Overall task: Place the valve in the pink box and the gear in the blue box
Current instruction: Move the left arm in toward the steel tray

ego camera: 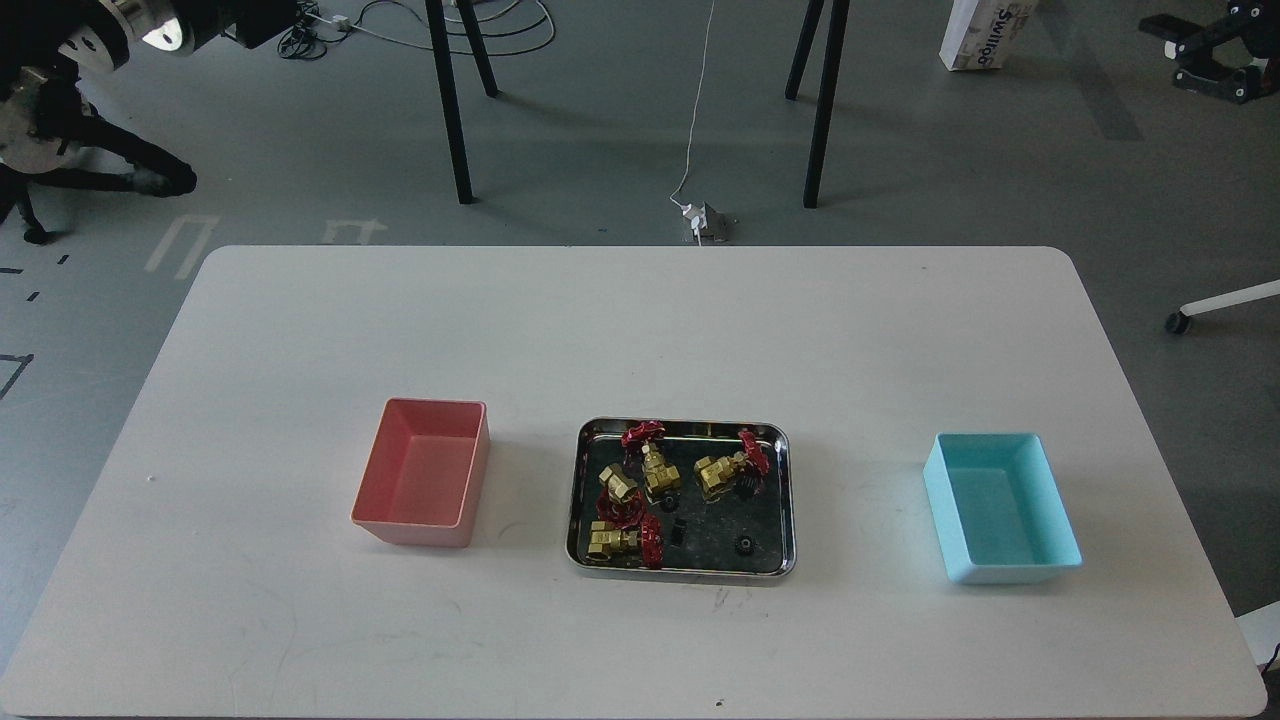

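Head view: a white table [300, 330] with rounded corners fills most of the frame, and three containers sit in a row across its lower middle. At left of centre is the pink box [380, 517], with nothing inside it. At the centre is a shiny steel tray [578, 490]. At right, well apart from the tray, is the blue box [1062, 545], likewise with nothing inside.

All four valves lie in the tray. One valve [652, 462] is near the tray's upper edge with its red handwheel toward the top. A second valve [725, 470] lies to its right, handwheel at the right. A third valve [615, 490] is left of centre. A fourth valve [620, 540] rests in the tray's lower left corner. Small black gears are in the tray too: one gear [743, 543] toward the lower right, and another gear [669, 500] near the middle; a further small dark piece beside them is too small to identify.

No gripper of the robot shows anywhere over the table, so neither one's opening nor any hold can be seen. In the upper left corner of the frame, off the table, stands black and silver machinery [120, 35]; I cannot tell what it is.
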`<act>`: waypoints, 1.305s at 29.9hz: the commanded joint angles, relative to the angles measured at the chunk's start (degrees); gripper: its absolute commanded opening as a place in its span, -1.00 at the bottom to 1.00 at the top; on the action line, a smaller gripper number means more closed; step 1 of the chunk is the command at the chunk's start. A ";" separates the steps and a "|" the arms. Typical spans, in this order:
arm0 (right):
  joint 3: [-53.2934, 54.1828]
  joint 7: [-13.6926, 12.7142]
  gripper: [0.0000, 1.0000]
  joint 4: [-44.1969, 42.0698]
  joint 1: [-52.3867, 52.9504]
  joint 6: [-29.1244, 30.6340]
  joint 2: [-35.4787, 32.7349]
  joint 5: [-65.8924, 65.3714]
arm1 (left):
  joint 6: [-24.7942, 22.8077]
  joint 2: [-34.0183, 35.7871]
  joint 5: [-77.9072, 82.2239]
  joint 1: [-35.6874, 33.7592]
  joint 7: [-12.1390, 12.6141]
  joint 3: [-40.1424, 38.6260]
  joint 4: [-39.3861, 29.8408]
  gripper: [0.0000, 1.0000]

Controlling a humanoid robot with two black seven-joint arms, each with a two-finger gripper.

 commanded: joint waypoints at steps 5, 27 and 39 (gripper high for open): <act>0.12 0.75 0.98 -0.06 0.25 -0.61 1.26 -0.11 | -4.29 -1.03 -0.71 0.27 -14.47 -0.50 0.24 1.00; 4.78 0.92 0.99 -2.61 -0.98 -0.52 5.57 -0.90 | -6.32 -6.48 -4.41 9.84 -22.57 -4.37 5.54 1.00; 5.22 1.01 0.97 -9.82 1.30 -1.84 10.14 -5.82 | -2.20 -5.42 33.87 8.09 -17.56 -1.65 -13.63 0.87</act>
